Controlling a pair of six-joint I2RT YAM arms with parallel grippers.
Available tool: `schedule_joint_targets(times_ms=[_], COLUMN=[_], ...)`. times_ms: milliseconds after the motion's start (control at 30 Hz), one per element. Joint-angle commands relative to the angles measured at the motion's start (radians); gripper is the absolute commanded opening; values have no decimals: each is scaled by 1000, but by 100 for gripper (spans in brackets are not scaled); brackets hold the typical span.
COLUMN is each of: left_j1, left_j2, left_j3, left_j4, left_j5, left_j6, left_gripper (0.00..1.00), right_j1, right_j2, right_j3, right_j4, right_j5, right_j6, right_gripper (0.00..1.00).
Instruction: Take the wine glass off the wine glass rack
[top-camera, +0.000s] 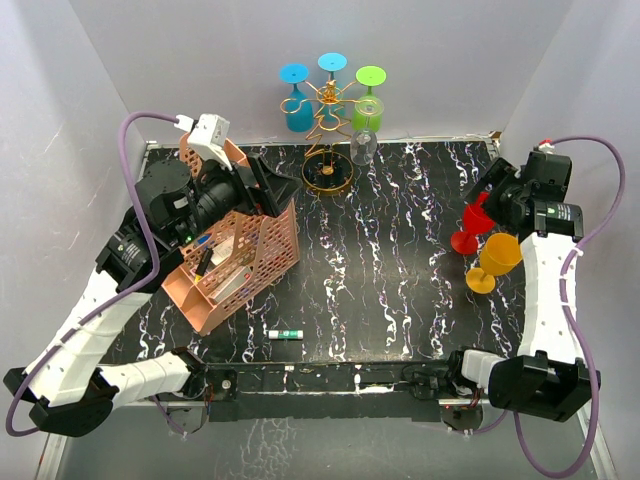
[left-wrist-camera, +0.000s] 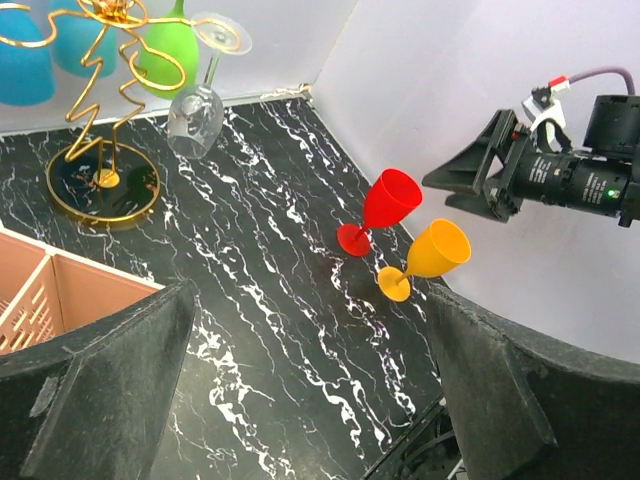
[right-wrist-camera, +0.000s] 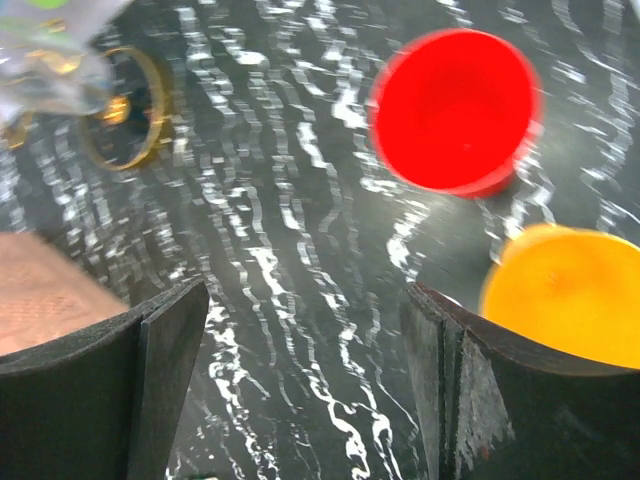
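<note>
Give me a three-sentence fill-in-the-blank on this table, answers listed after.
The orange glass stands on the table beside the ____ glass.
The clear glass hangs bowl-down from the ____ wire rack.
The right gripper is open and holds ____.
Answers: red; gold; nothing.

Six wine glasses: two blue plastic glasses (top-camera: 297, 112), one green glass (top-camera: 367, 113), one clear glass (top-camera: 363, 148), one red glass (top-camera: 477, 218), one yellow glass (top-camera: 500, 252). One thin gold wire rack (top-camera: 327, 187), one pink plastic mesh organizer (top-camera: 265, 255).

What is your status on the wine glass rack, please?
Left gripper open, empty. Right gripper open, empty, by red glass and orange glass on table. Rack holds blue glasses, green glass, clear glass. Nothing blocks the rack.
</note>
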Motion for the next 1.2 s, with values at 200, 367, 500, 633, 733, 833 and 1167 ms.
schedule_joint_targets(times_ms=[200,367,500,633,733,833,1167], left_j1=[-5,-5,-5,-5,-5,-6,-5], left_j2=[-27,-33,-28,-20,-8,1,15], left_j3=[-25,-26,-14,1,20,35,56], left_j4=[55,45,28,19,4,-5,-10], left_j5=[5,-14,-35,-42,-47,-49,-49], left_j6=[-5,-4,4,9,13,15,10], left_gripper=[97,97,97,97,97,97,97], right_j1=[12,102,201,267,297,311,324], right_j2=[17,188,337,467,540,620,792], right_j3=[-178,-64,84,227,297,372,615], right_j4=[725,839,843,806,806,804,739], right_j5=[-619,-562,-472,-370,-314,-283,-222], right_j6=[245,313,319,318,339,355,345], right_gripper=[88,89,89,89,87,81,67])
